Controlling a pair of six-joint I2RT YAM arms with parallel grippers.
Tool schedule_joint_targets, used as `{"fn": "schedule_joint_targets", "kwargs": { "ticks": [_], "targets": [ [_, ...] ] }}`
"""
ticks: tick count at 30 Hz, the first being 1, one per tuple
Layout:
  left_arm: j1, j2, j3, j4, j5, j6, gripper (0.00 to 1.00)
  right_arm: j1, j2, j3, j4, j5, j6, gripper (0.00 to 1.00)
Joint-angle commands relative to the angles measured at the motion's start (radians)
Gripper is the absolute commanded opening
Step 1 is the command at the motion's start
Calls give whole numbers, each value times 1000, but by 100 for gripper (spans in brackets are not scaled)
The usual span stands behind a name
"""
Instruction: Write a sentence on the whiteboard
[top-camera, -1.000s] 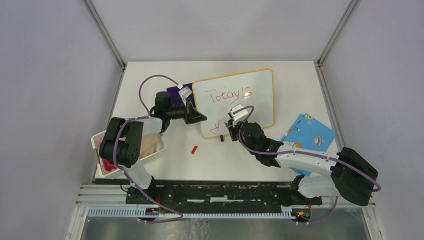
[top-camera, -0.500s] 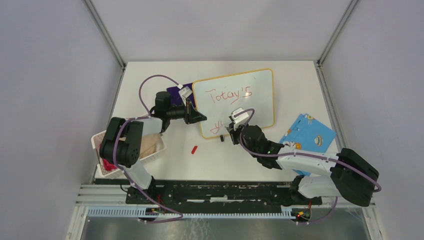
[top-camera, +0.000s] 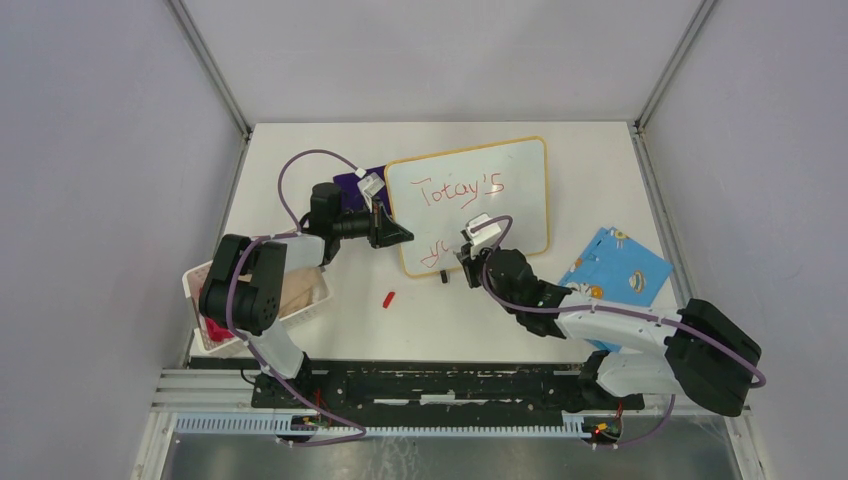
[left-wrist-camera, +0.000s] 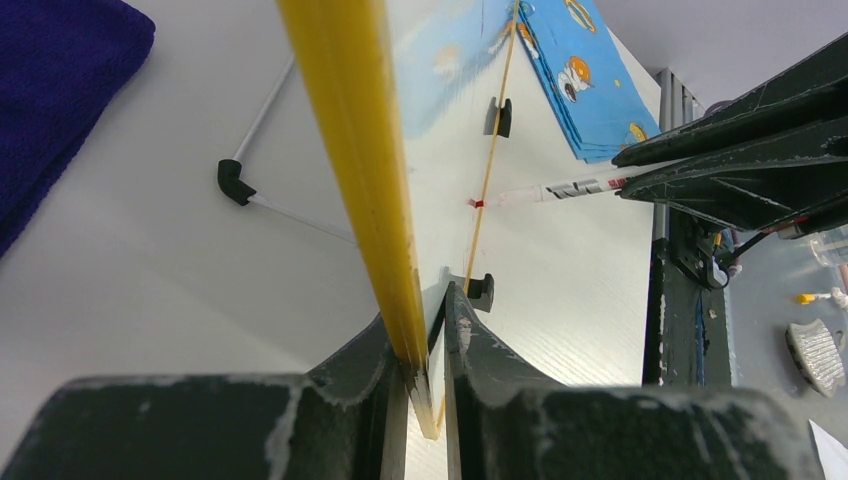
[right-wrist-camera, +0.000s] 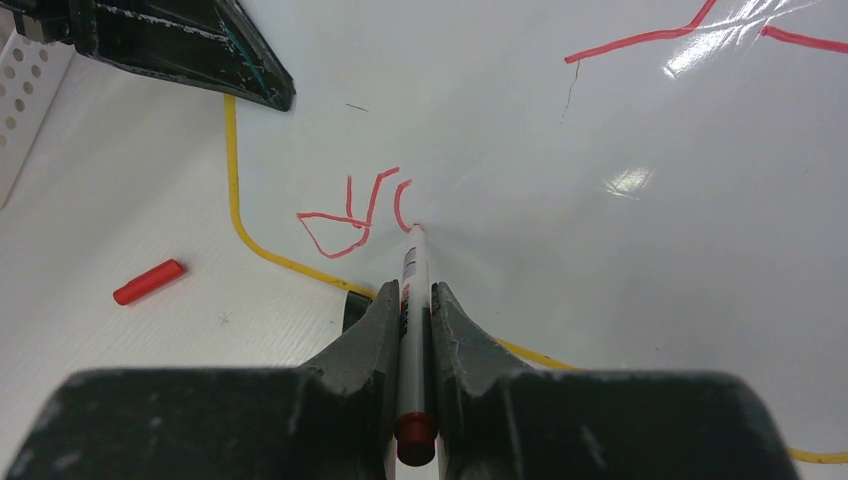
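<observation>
Top external view: glossy white rectangular whiteboard with thin yellow-tan frame sits mid-table, red handwritten sentence partly written, "Totay's" above few lower strokes. Left gripper clamped on board's yellow edge. Right gripper pinches white red-tipped marker, tip touching board beside lower strokes. White perforated plastic basket at table's left near corner holds tan cloth and red item. Small red cap lies loose near basket.

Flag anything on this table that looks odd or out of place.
The whiteboard lies askew to the table edges; its red sentence starts "Totay's", a misspelling; a red marker cap lies loose near its front corner.
</observation>
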Motion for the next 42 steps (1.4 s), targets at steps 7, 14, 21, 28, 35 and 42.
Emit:
{"fn": "schedule_joint_targets", "kwargs": {
  "ticks": [7, 14, 21, 28, 35, 42],
  "targets": [
    [-43, 43, -13, -105, -126, 161, 2, -19, 7, 85, 25, 35, -27, 0],
    [-45, 41, -14, -109, -127, 161, 2, -19, 27, 102, 24, 14, -29, 0],
    [-46, 43, -12, -111, -127, 161, 2, -20, 33, 94, 23, -11, -20, 0],
    [-45, 44, -10, -113, -127, 161, 2, -20, 12, 51, 21, -26, -2, 0],
    [-45, 43, -10, -113, -128, 161, 2, -22, -75, 6, 49, -18, -6, 0],
    [-46, 40, -12, -114, -129, 161, 2, -45, -76, 18, 62, -21, -11, 0]
  ]
}}
